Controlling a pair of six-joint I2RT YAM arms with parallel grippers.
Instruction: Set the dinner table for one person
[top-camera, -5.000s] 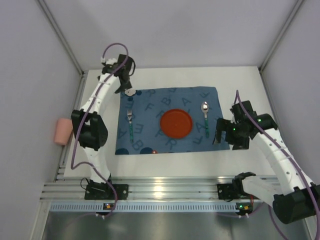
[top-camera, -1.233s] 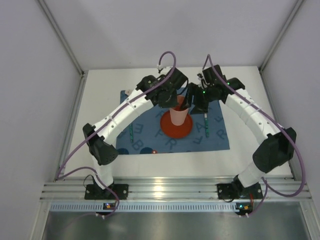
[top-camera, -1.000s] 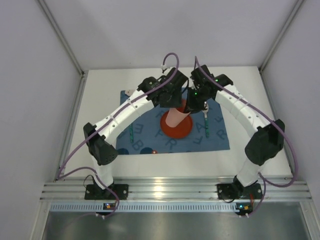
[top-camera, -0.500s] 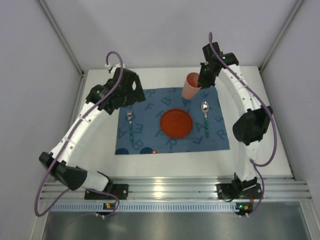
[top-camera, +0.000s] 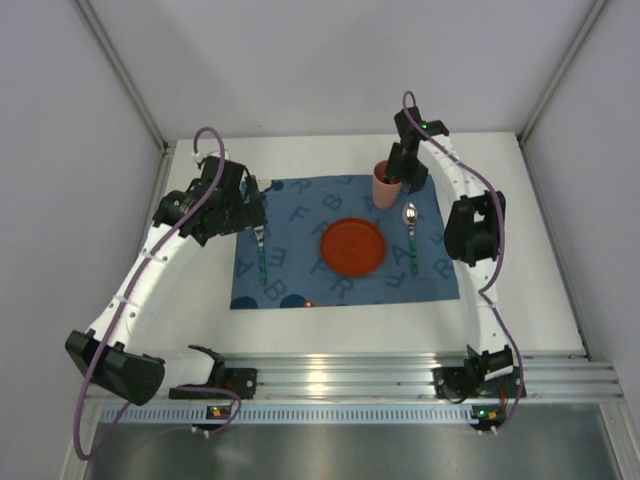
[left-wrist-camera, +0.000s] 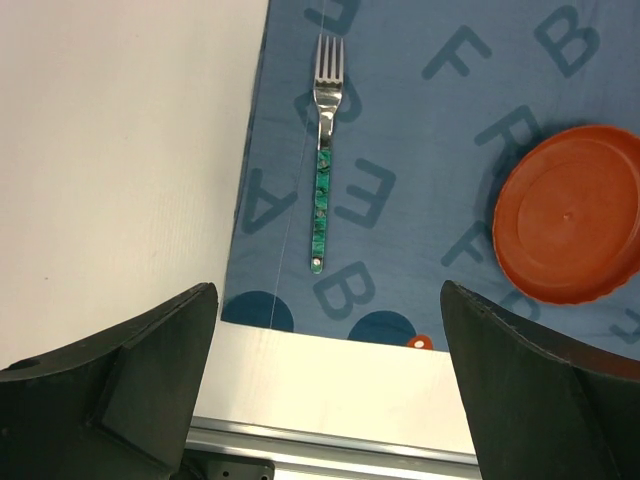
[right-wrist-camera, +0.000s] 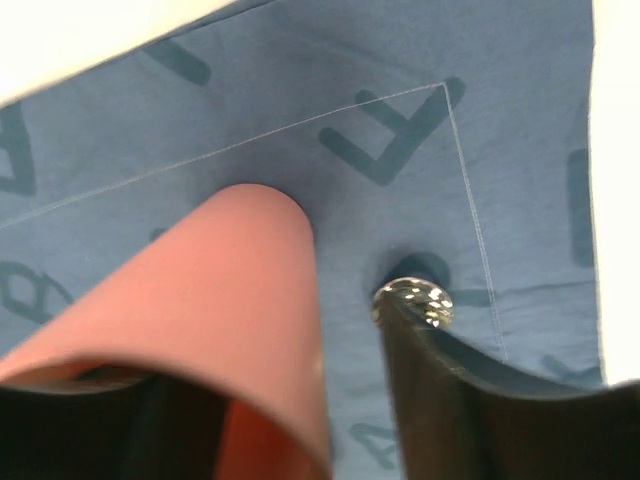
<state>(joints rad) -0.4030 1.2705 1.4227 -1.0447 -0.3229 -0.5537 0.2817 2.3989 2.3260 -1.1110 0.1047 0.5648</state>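
Note:
The pink cup (top-camera: 385, 184) stands upright on the far right part of the blue letter-printed placemat (top-camera: 300, 215), which lies on the white dinner table (top-camera: 520, 200). My right gripper (top-camera: 397, 176) is at the cup's rim. In the right wrist view the cup (right-wrist-camera: 220, 290) fills the space between the jaws, with a strip of mat showing between its wall and my right finger (right-wrist-camera: 460, 400). The orange plate (top-camera: 352, 247) sits mid-mat, the fork (top-camera: 261, 250) to its left and the spoon (top-camera: 410, 232) to its right. My left gripper (top-camera: 247, 207) is open and empty above the mat's left edge.
The ribbed aluminium rail (top-camera: 330, 385) runs along the table's near edge. White walls close in the table at the back and both sides. In the left wrist view the fork (left-wrist-camera: 322, 170) and bare tabletop (left-wrist-camera: 120, 150) show between the open jaws, the plate off to the right.
My right arm took the cup from over the plate to the mat's far right and stood it upright. My left arm let go of it and drew back to the left.

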